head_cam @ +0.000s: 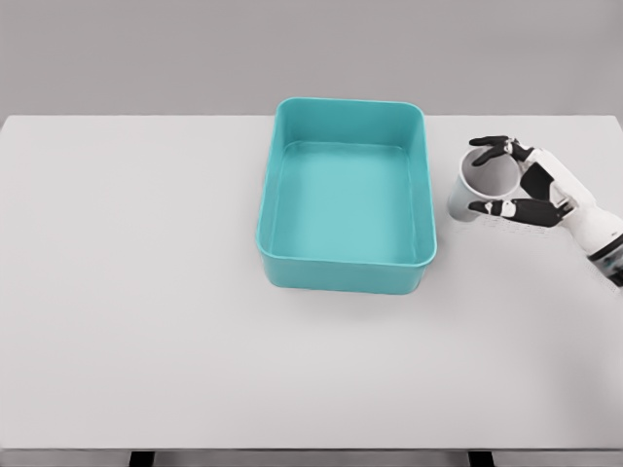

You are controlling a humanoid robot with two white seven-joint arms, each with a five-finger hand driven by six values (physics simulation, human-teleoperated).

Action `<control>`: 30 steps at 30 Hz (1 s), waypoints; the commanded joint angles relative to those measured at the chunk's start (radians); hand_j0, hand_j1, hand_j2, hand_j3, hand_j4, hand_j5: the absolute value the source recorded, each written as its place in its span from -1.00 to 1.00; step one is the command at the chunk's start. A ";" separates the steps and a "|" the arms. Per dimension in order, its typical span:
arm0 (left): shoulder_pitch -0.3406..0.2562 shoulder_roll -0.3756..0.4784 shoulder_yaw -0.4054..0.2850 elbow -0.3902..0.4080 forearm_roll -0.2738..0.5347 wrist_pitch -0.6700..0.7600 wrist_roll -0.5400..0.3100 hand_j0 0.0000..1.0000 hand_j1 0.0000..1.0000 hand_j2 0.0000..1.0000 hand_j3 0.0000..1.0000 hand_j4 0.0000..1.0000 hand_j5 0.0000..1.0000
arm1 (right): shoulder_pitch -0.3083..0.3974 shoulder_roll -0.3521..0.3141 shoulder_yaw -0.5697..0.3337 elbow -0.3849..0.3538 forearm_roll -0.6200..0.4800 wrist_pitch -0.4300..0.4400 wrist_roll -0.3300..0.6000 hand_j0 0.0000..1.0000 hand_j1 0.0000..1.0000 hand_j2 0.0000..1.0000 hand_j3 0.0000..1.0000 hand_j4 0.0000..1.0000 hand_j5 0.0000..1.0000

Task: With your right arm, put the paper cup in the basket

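Seen from the head camera, the right robot hand [504, 180] grips a white paper cup [477, 185] on a pale grey counter [146, 321], the arm entering from the picture's right edge in white casing with dark joints. The dark fingertips [492, 144] curl over the far side of the cup's rim while the thumb [492, 207] presses against its near side, so the cup sits clamped between them. The cup leans, its open mouth turned toward the hand and upward, its base pointing toward the basket; whether the base touches the counter or is lifted just clear of it cannot be told from this view. A teal basket [421, 185], rectangular with rounded corners and smooth upright walls, stands at the middle of the counter, its long sides running away from the camera. Its floor is visible and holds nothing. The cup is outside the basket, just beside the right wall near the far right corner, with a narrow strip of counter showing between the two. The counter stretches wide to the left of the basket and forward to the near edge, where two dark supports [142, 458] show below it. A plain grey wall [311, 49] fills the background beyond the counter's far edge.
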 commanded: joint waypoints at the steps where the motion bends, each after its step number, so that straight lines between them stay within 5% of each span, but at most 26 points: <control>1: 0.000 0.000 0.000 0.000 0.001 0.000 0.000 1.00 1.00 1.00 1.00 1.00 1.00 | -0.008 -0.013 0.014 -0.002 0.003 0.000 -0.001 -0.11 -0.11 -0.11 -0.11 -0.11 -0.11; 20: 0.000 0.000 0.000 0.000 0.001 0.000 0.000 1.00 1.00 1.00 1.00 1.00 1.00 | -0.278 0.045 0.141 -0.011 0.077 0.000 -0.001 -0.10 -0.10 -0.10 -0.10 -0.10 -0.10; 30: 0.000 0.000 0.000 0.000 0.001 0.000 0.000 1.00 1.00 1.00 1.00 1.00 1.00 | -0.325 0.122 0.185 -0.011 0.241 0.000 -0.002 -0.05 -0.05 -0.05 -0.05 -0.05 -0.05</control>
